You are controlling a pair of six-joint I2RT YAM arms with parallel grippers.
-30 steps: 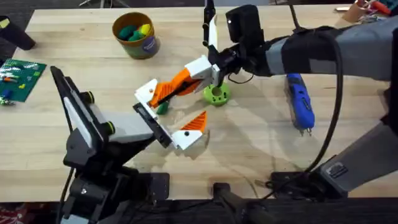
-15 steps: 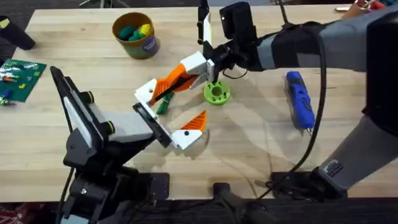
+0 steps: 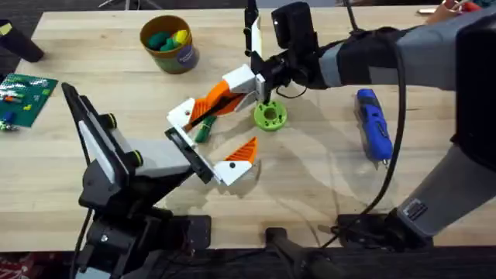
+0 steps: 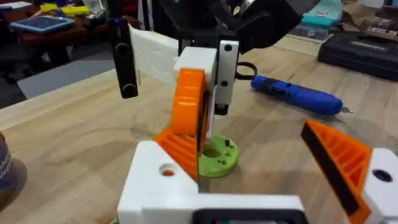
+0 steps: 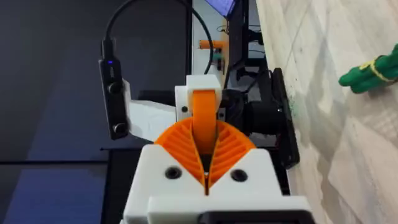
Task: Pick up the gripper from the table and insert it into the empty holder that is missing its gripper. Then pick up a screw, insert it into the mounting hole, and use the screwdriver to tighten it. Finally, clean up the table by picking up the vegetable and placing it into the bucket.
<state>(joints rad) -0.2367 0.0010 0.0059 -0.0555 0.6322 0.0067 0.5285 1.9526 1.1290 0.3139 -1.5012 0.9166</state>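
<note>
Detached finger part (image 3: 225,94), an orange ribbed wedge: raised off the tabletop (image 3: 325,178), tilted, its end touching the holder (image 3: 184,116), a white angular plastic block with a small dark hole on the left arm's end plate. Right gripper (image 3: 248,84): fingers (image 5: 249,174) pressed onto the orange wedge from both sides. Left gripper (image 4: 261,180): holder and twin white block with orange triangle (image 3: 242,153) stand spread well apart. Green round plastic disc (image 3: 270,116): just beside the part. Small green vegetable (image 3: 203,133): on the tabletop by the holder. Stubby bright-blue screwdriver (image 3: 373,128): lying to the right. Round tan-yellow bucket (image 3: 168,44): far side, holding green and yellow items.
</note>
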